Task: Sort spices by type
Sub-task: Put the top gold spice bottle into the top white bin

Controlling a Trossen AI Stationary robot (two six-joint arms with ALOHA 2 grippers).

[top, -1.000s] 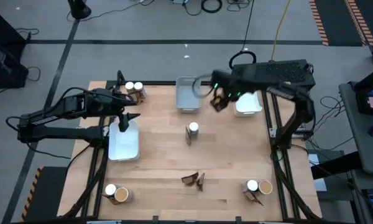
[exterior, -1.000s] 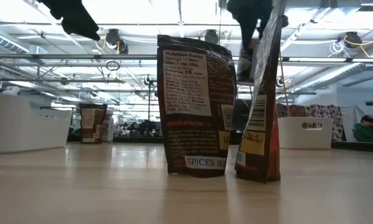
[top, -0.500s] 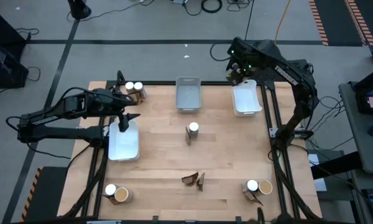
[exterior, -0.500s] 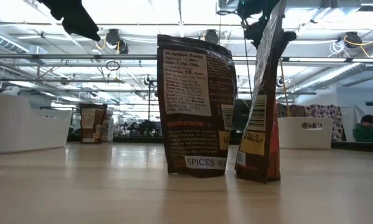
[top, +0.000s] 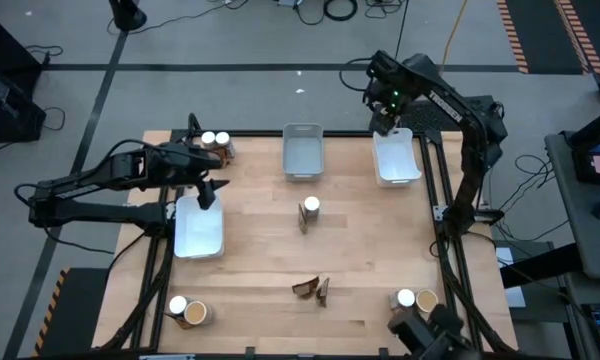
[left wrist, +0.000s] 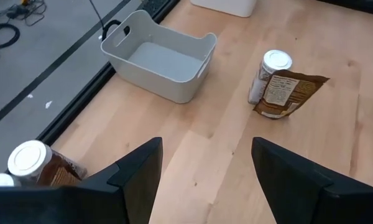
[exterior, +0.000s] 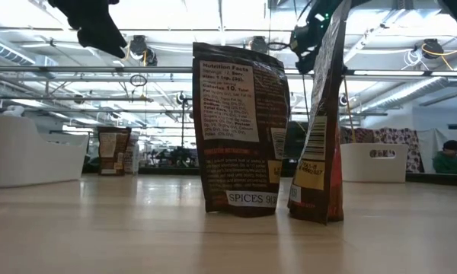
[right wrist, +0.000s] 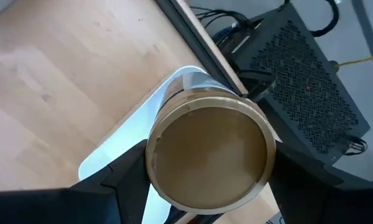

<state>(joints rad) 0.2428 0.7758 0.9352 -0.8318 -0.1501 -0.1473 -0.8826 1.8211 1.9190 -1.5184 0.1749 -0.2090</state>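
Observation:
My right gripper (top: 384,115) is shut on a round tan-topped tub (right wrist: 208,152), high over the far end of the right white tray (top: 398,165). My left gripper (top: 208,190) hangs open and empty above the far end of the left white tray (top: 198,232). On the table stand a white-capped jar beside a brown packet (top: 308,211) at mid-table and two dark-brown packets (top: 313,290) toward the near edge. Spice clusters stand at the far left (top: 216,145), near left (top: 186,312) and near right (top: 413,301) corners. My right gripper pinches the tub by its side wall (right wrist: 154,146), just behind the tan top, one finger (right wrist: 127,171) on each side. The tan top faces back toward the wrist. The tub is lifted clear, above the right white tray (right wrist: 121,162).
A grey handled tray (top: 302,150) sits at the far edge between the two white trays. Bare wood lies between the mid-table jar and the near packets. In the low view the two packets (exterior: 240,125) fill the foreground.
My right gripper has carried the tub from the gap between the grey tray and the right white tray toward the far right, ending over the white tray's far end. My left gripper has barely shifted.

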